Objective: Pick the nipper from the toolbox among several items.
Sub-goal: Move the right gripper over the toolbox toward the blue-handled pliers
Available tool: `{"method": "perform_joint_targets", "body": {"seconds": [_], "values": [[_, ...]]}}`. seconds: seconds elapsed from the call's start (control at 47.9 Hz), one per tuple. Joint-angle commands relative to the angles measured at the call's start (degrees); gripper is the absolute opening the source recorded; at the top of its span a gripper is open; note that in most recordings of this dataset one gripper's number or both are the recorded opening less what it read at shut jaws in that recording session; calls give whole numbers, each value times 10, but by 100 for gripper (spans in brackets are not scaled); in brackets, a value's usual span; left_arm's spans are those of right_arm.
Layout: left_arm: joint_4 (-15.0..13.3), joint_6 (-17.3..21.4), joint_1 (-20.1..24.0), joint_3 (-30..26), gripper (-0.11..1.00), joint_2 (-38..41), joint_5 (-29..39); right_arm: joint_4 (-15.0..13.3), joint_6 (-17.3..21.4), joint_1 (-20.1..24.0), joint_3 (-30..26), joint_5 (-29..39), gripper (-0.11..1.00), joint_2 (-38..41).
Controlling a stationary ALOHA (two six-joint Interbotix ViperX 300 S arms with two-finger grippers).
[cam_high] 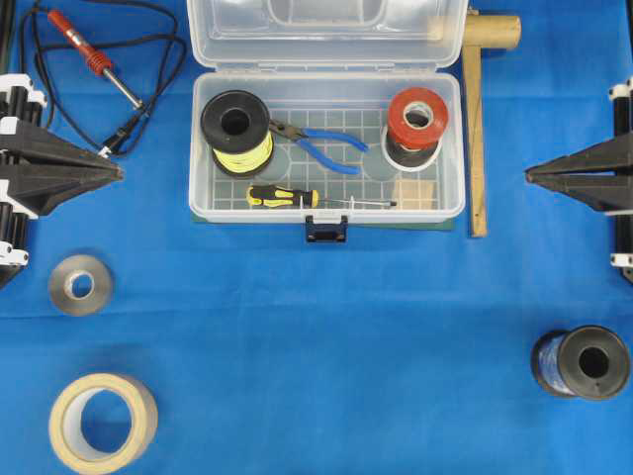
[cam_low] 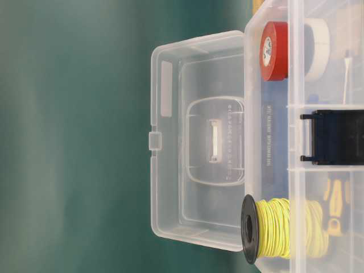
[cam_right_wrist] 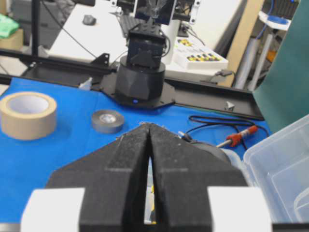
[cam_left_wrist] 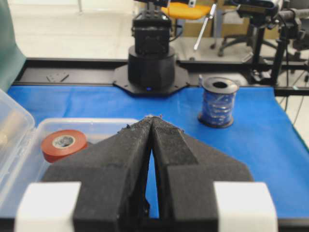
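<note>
While both tools, left tool (cam_high: 121,172) and right tool (cam_high: 527,176), sit pinched closed and empty flanking the toolbox (cam_high: 450,148), the nipper (cam_high: 321,143) inside lies partly hidden under the yellow-wire spool (cam_high: 237,132)

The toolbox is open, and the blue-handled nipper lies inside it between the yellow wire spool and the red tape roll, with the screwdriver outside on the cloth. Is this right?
Not quite. In the overhead view the screwdriver lies inside the toolbox too, along its front wall. The rest holds.

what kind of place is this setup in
Probably a robotics lab or workshop: a blue-covered table holds an open toolbox of tools, with office chairs and a desk with a keyboard behind.
</note>
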Motion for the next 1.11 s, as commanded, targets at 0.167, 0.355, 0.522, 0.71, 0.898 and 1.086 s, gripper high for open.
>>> {"method": "perform_joint_targets", "body": {"seconds": [0.167, 0.355, 0.522, 0.71, 0.898, 1.086], "values": [[-20, 0, -10, -10, 0, 9, 3, 3, 4, -24, -54, 25, 0, 53], [-20, 3, -10, -9, 0, 9, 2, 3, 8, -90, -127, 113, 0, 143], [-20, -4, -10, -8, 0, 14, 1, 1, 4, -122, -197, 178, 1, 232], [-20, -5, -10, -7, 0, 21, -7, -1, 3, -149, -279, 243, 34, 354], [-21, -6, -11, -6, 0, 23, -8, -14, -4, -164, -370, 335, 83, 480], [-23, -7, -10, -5, 0, 31, -8, -19, -4, -176, -421, 360, 81, 589]]}}
